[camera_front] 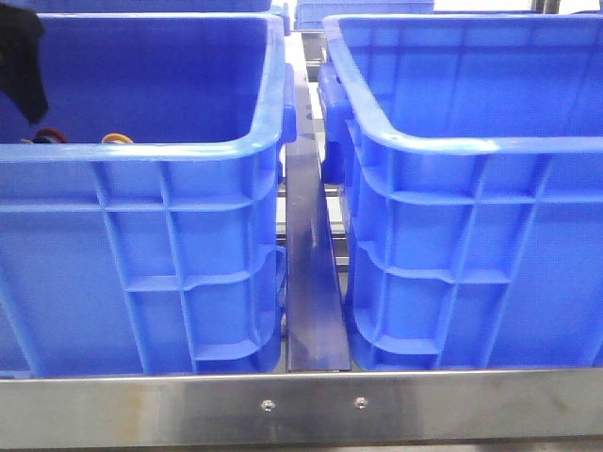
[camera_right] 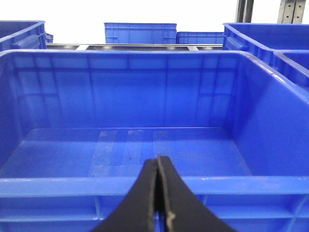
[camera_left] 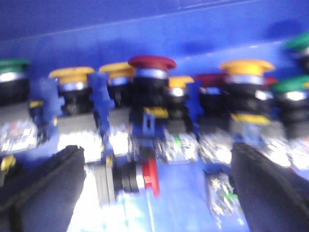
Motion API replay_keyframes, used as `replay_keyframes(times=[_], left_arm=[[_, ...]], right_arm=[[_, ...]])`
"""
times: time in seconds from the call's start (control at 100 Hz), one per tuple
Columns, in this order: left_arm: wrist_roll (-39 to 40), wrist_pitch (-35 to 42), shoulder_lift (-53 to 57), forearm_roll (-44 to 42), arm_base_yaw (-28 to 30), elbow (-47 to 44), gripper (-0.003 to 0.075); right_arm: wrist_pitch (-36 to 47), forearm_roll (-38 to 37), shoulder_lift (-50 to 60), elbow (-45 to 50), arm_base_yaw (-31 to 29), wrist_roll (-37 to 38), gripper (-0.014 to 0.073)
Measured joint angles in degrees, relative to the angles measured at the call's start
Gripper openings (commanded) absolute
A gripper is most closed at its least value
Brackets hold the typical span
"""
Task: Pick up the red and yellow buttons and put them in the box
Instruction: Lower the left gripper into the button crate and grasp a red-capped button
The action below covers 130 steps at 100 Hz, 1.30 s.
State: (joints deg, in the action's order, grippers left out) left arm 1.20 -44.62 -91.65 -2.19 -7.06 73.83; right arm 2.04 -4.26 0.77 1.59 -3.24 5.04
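My left gripper (camera_left: 157, 157) is open and low inside the left blue crate (camera_front: 141, 149), among several upright push buttons. A red button (camera_left: 145, 176) lies on its side between the two fingers, touching neither. Just beyond it stand an upright red button (camera_left: 152, 63) and yellow buttons (camera_left: 71, 73) (camera_left: 246, 65). In the front view a red cap (camera_front: 49, 136) and a yellow cap (camera_front: 118, 138) peek over the rim. The box (camera_front: 471, 146), with a pale scuff on its front rim, stands at the right and is empty inside (camera_right: 125, 145). My right gripper (camera_right: 158, 166) is shut and empty, just outside its near rim.
Green buttons (camera_left: 12, 65) (camera_left: 294, 84) stand at both ends of the row. The left arm (camera_front: 19, 56) reaches into the left crate. A dark metal rail (camera_front: 311, 273) runs between the crates, and a steel bar (camera_front: 311, 405) runs along the front. More blue crates (camera_right: 140, 33) stand behind.
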Motion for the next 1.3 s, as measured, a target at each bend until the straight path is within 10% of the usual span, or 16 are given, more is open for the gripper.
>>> replay_keyframes(times=[0.48, 0.95, 1.3], left_arm=[[0.0, -1.3, -11.5, -1.4, 0.0, 4.8, 0.0551], [0.0, -1.3, -11.8, -1.4, 0.0, 4.9, 0.0067], [-0.1, -1.6, -8.2, -1.4, 0.0, 4.9, -0.0014]], right_arm=[[0.0, 0.0, 0.0, 0.0, 0.0, 0.0, -0.0102], [0.0, 0.0, 0.0, 0.0, 0.0, 0.0, -0.0102], [0.0, 0.0, 0.0, 0.0, 0.0, 0.0, -0.0102]])
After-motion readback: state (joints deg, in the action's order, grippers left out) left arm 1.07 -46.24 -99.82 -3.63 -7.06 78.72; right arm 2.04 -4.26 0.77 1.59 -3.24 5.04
